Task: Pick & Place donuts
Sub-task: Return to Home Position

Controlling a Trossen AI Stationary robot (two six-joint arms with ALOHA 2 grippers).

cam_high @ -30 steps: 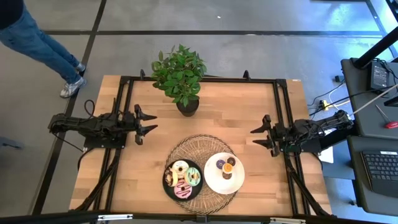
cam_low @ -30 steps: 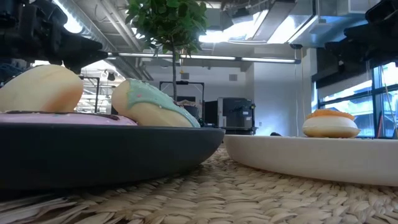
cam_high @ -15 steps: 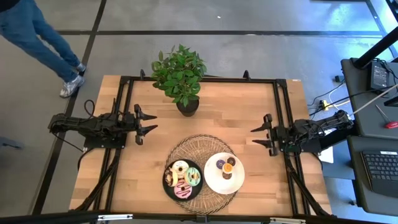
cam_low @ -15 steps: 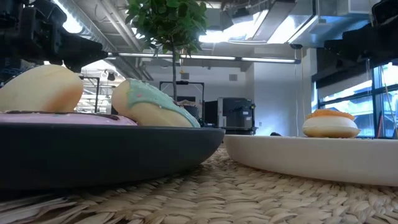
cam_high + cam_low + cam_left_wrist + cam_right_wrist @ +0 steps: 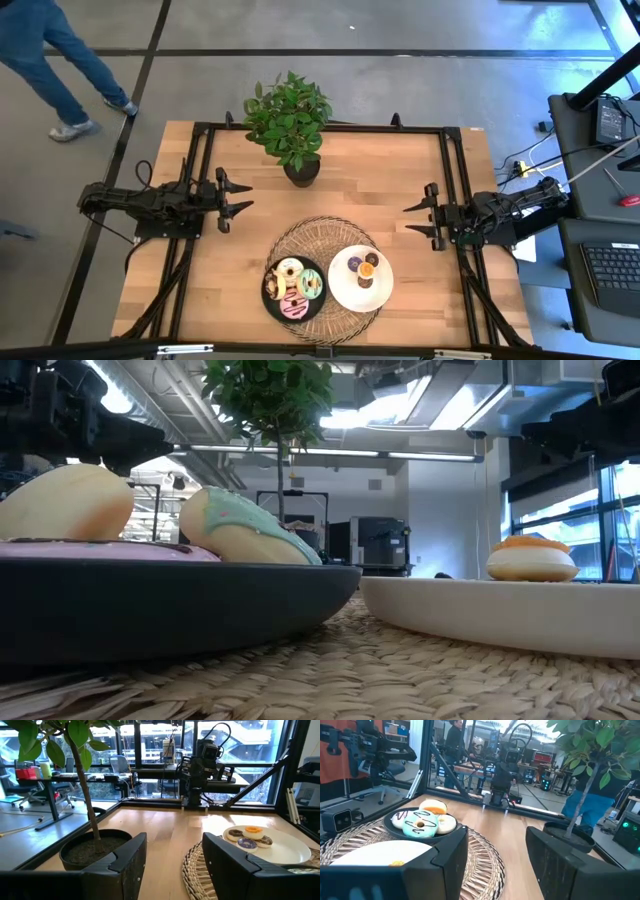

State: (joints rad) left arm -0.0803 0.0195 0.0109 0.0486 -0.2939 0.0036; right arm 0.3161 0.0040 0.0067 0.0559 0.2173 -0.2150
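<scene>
Donuts point(image 5: 309, 285) plated at 6 o'clock; left tool point(image 5: 248, 196) at 9, right tool point(image 5: 407, 219) at 3, both half open, empty, seemingly parked.

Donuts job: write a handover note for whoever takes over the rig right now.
Left gripper: open, empty, at the left side of the table. Right gripper: open, empty, at the right side.
Large donuts lie on the black plate; mini donuts on the white plate; both plates on the woven mat.
Done: no donut shows loose on the table.
Left: probably only parking the arms.
</scene>
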